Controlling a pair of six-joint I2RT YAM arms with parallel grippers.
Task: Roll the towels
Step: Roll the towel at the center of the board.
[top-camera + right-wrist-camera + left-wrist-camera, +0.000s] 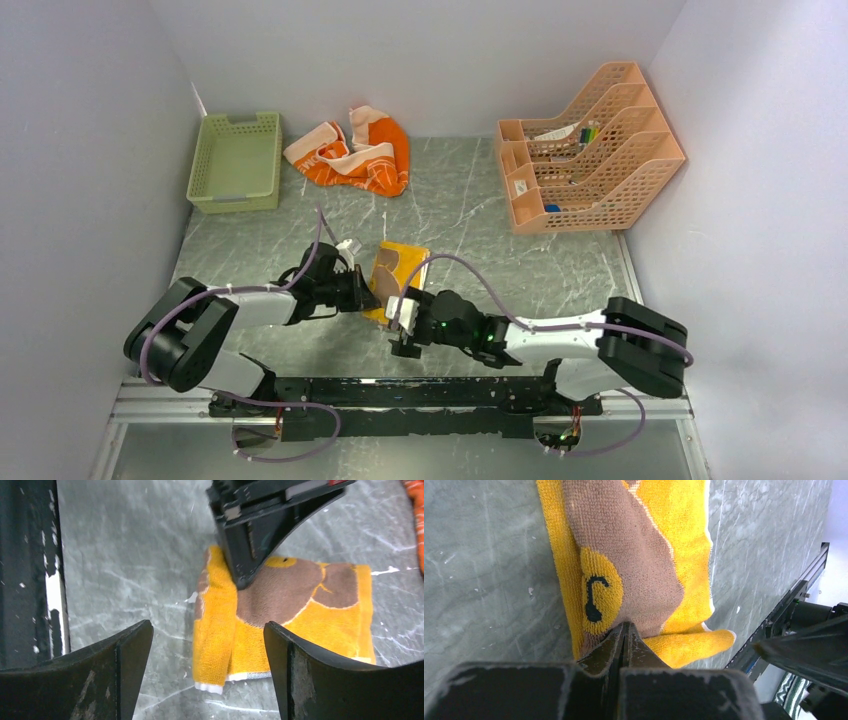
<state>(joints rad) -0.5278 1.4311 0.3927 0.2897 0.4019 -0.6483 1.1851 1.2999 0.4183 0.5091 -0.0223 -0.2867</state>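
Left wrist view: L gripper (625, 627) fingers closed, tips pressed on yellow towel (644, 555) mid-table, prob. pinning its folded-over edge so it won't spring back. R gripper (207, 628) hovers nearby, fingers wide apart, empty. Orange towel (360, 152) crumpled at rear, unrolled.

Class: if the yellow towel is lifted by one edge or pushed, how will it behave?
Probably floppy: the yellow towel lies folded over itself and puckers where the left gripper pinches it. Pushed, its looped terry pile would likely drag and bunch on the table rather than slide. Flat as it lies, it should not roll by itself.
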